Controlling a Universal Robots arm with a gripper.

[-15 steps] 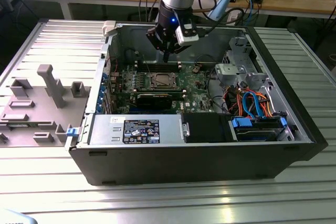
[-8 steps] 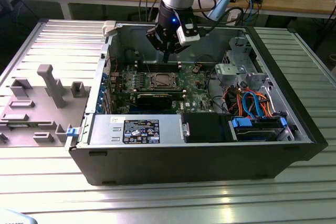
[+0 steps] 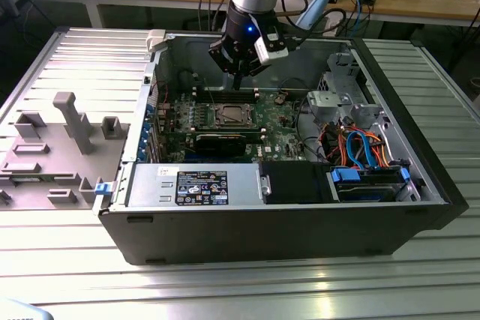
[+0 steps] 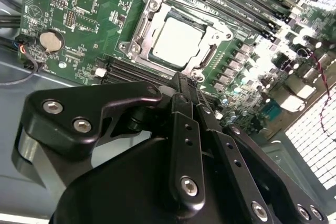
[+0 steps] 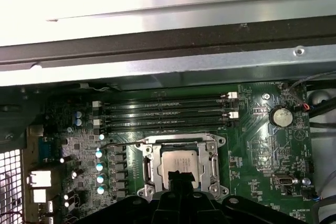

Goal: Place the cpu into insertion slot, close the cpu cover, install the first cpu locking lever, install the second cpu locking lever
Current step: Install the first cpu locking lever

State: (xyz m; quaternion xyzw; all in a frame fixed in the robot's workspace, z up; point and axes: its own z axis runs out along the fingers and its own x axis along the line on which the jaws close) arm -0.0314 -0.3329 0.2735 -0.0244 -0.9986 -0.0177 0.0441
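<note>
The cpu (image 4: 176, 40) (image 5: 178, 161) shows its pale metal top in the insertion slot (image 3: 230, 115) on the green motherboard. The silvery cpu cover (image 4: 143, 24) (image 5: 148, 167) lies flat around it, with the chip visible through the cut-out. In the first wrist view, a thin wire lever (image 5: 119, 144) sticks out sideways from one socket corner. My gripper (image 3: 237, 84) (image 4: 182, 80) (image 5: 180, 176) hangs just above the socket's edge. Its black fingers are pressed together with nothing held between them.
The motherboard sits in an open computer case (image 3: 420, 185) on a ribbed metal table. Memory slots (image 5: 168, 114) run beside the socket, and a coin battery (image 4: 51, 40) lies nearby. A drive bay with orange and blue cables (image 3: 360, 148) fills the exterior view's right; a grey fixture (image 3: 71, 121) stands on its left.
</note>
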